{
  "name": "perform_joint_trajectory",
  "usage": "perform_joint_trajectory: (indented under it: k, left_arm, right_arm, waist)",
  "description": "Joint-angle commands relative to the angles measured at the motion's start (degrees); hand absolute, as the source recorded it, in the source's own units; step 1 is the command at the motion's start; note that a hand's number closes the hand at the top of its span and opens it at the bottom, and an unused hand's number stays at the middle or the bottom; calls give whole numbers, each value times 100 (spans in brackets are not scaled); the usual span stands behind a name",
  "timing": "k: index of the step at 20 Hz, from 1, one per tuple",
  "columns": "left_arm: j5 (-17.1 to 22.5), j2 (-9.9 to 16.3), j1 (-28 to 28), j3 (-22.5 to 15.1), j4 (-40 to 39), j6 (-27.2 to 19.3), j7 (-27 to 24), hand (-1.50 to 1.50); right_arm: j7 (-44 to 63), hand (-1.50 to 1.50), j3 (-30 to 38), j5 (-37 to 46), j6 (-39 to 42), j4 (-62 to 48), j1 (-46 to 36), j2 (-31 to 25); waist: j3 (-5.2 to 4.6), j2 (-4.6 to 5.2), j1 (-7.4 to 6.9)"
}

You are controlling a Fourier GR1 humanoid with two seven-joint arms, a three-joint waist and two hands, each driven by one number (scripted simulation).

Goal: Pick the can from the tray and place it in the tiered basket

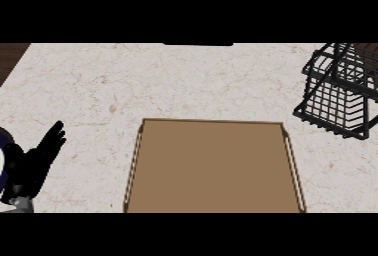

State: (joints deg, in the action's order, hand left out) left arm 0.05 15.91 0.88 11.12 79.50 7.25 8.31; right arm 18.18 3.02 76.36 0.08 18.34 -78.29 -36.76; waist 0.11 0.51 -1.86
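The brown tray [214, 170] lies at the middle of the counter, its near edge cut off by the view's bottom, and its surface shows bare. No can shows anywhere in the head view. The black wire tiered basket [339, 90] stands at the far right, partly cut off by the right edge. My left hand [35, 162] rests at the left edge, left of the tray and apart from it, fingers straight and pointing up, holding nothing that I can see. My right hand does not show.
The pale marble counter [148, 85] stretches behind and beside the tray. A dark strip [198, 44] sits at the far edge. A dark-and-white shape [4, 155] is cut off at the left edge beside my hand; I cannot tell what it is.
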Motion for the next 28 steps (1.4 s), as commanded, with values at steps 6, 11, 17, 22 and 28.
perform_joint_trajectory:
  k: [6, 11, 17, 22, 28]
  left_arm:
    - [27, -69, 120, -10, 7, 59, -67, 0]
    - [15, 28, -170, 116, -50, -55, 260, 0]
    - [133, -6, 149, 119, 117, 116, 191, 0]
    - [-19, -75, 174, 150, -96, -63, -20, 0]
    - [120, 20, 258, 290, -84, 43, 58, 0]
  right_arm:
    - [1143, -150, 473, -270, 830, -764, 28, -174]
    - [964, -150, 817, -628, 339, -429, 121, -211]
    - [1034, -150, 1146, -942, -449, 235, -51, -304]
    - [1673, -150, 1632, -1337, -437, 520, -299, -677]
    - [1457, -150, 2722, -2452, -435, 970, 185, -1275]
  waist:
    - [-8, 32, -54]
    - [-8, 1, 45]
    - [-10, -42, 78]
    - [-15, -77, 190]
    - [-5, -143, 422]
